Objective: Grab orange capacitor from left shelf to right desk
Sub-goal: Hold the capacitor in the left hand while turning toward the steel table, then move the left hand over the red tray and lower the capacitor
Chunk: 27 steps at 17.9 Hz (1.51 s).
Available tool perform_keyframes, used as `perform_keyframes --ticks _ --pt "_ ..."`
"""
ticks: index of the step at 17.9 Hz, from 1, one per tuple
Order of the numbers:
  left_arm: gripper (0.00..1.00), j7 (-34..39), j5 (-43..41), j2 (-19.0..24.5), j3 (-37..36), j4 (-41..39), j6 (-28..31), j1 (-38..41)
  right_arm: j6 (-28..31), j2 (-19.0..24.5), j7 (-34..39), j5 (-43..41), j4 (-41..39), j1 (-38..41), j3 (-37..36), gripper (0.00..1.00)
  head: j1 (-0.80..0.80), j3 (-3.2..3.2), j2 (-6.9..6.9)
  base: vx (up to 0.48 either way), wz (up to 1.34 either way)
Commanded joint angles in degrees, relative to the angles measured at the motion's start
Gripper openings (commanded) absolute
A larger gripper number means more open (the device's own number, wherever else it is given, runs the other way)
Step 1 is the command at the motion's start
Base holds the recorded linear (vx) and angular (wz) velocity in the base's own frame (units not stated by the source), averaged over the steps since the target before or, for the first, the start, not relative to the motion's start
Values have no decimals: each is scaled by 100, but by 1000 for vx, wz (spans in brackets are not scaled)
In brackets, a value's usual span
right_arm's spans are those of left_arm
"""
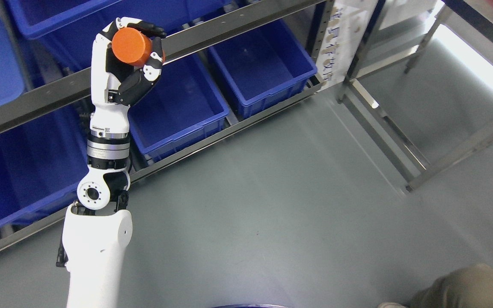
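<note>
An orange cylindrical capacitor (132, 46) is held up in my left hand (137, 45), whose black-and-white fingers (152, 30) wrap around it. The hand is raised in front of the metal shelf rail (49, 92), above the blue bins. My left arm comes up from the lower left of the head view. The right arm does not show.
Blue bins (268, 68) fill the shelf at the left and top. A metal-framed desk (400, 128) stands at the right, its legs on the grey floor. A person's knee in beige cloth (469, 286) shows at the lower right corner.
</note>
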Motion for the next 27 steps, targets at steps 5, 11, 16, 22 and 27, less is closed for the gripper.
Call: perform_keyframes --ticks 5,11,16,22,27 --pt "2 6 0 100 -316 -7 43 14 0 -99 1 35 -100 140 -62 100 0 0 0 165 -704" --pt "2 -3 0 100 -421 -7 61 5 0 -99 1 35 -100 140 -62 100 0 0 0 250 -584" --pt "2 6 0 100 -904 -7 183 -100 0 -99 1 35 -100 140 -62 100 0 0 1 308 -376" --pt "3 24 0 100 -1265 28 386 -144 0 -99 1 35 -100 140 -62 100 0 0 1 347 -282" --pt "4 67 0 100 -1528 98 702 -548 0 -99 1 35 -100 140 -62 100 0 0 1 331 -208"
